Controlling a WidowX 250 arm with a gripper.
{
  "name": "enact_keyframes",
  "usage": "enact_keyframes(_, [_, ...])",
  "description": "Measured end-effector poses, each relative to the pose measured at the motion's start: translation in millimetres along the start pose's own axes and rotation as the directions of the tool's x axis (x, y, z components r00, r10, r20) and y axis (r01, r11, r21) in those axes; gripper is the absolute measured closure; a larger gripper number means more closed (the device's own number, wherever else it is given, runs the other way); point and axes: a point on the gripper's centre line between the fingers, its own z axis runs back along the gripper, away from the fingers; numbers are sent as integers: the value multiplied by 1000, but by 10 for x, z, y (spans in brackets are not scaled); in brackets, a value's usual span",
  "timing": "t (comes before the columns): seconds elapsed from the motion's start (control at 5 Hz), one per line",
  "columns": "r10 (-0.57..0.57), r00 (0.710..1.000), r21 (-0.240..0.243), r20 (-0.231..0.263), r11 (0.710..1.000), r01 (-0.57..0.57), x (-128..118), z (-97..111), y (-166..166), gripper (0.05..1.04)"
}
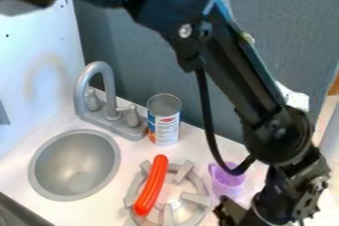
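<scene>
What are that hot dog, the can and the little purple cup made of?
The hot dog looks like smooth, glossy plastic or vinyl: a bright highlight runs along its even orange-red skin. The can seems to be metal with a printed label, judging by its dull grey, rimmed top. The purple cup is probably moulded plastic, being one colour throughout.

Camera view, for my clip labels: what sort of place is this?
Probably a toy kitchen: a round sink beside a grey faucet, and a stove burner with a red sausage on it.
</scene>
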Motion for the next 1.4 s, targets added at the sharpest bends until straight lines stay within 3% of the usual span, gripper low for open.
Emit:
enact_keyframes(0.4, [92,986,5,-136,996,-92,-115,-323,324,477])
enact_keyframes(0.6, [92,973,60,-213,995,-81,61,-460,399,477])
enact_keyframes(0.8, [109,955,65,-277,993,-94,236,-580,484,499])
enact_keyframes(1.0, [116,920,92,-374,992,-88,314,-662,505,505])
enact_keyframes(1.2, [122,899,113,-420,990,-82,353,-672,521,505])
enact_keyframes(1.4, [136,920,81,-367,990,-113,310,-658,548,505])
